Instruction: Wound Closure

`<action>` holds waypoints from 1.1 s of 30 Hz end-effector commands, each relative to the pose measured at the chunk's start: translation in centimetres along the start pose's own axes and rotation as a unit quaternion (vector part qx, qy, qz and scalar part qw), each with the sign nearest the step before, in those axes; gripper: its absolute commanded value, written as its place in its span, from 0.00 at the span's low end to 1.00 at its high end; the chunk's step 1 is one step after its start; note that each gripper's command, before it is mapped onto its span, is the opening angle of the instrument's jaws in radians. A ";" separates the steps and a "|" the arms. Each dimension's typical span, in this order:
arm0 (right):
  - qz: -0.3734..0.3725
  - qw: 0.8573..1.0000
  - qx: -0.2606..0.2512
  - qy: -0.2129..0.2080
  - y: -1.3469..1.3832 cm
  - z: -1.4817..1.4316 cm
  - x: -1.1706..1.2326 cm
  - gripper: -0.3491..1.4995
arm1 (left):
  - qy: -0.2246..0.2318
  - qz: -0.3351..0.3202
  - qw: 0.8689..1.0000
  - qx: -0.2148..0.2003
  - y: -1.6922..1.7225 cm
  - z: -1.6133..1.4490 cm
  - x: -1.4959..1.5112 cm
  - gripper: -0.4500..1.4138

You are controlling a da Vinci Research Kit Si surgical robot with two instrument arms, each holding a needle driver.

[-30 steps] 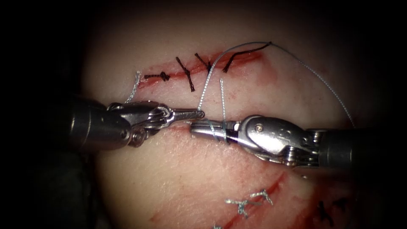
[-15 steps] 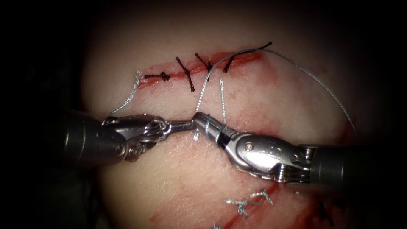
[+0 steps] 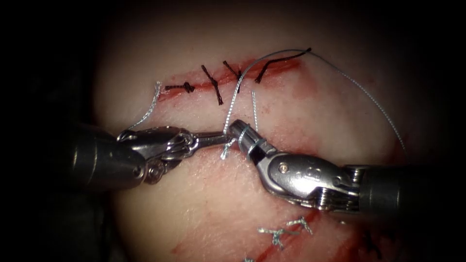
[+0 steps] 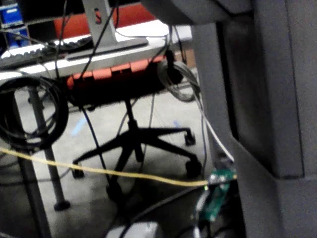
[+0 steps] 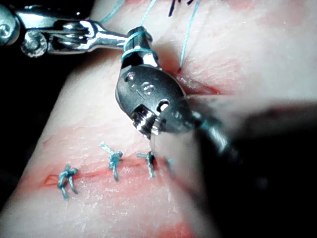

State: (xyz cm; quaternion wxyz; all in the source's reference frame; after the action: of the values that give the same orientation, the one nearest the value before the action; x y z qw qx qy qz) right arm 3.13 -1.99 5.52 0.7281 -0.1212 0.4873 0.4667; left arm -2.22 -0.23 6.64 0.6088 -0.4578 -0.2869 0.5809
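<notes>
Since a second ago the right tool (image 3: 236,130) has swung its tip up and toward the left tool (image 3: 228,139), with two turns of thread (image 3: 241,138) wrapped around its jaws. These jaws seem nearly closed on nothing; the wraps sit there so a knot can form. Left jaws are closed on a short thread end just below the cut (image 3: 233,75) in the tissue (image 3: 218,204). I cannot see the needle.

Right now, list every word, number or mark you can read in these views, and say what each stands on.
Right tool, wrist housing: stamped characters, too blurred to read; thread is wound round its jaws.
Left tool: no marking legible.
Tissue: no text.
</notes>
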 end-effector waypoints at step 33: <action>0.104 0.992 -0.056 -0.044 -0.01 0.08 -0.07 0.00 | -0.045 0.139 0.989 -0.004 0.08 0.32 -0.15 0.00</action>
State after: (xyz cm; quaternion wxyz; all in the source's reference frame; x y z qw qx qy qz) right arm 3.10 -1.98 5.59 0.6883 -0.0910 0.4373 0.5716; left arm -2.51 -0.29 6.67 0.5053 -0.4672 -0.2494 0.6813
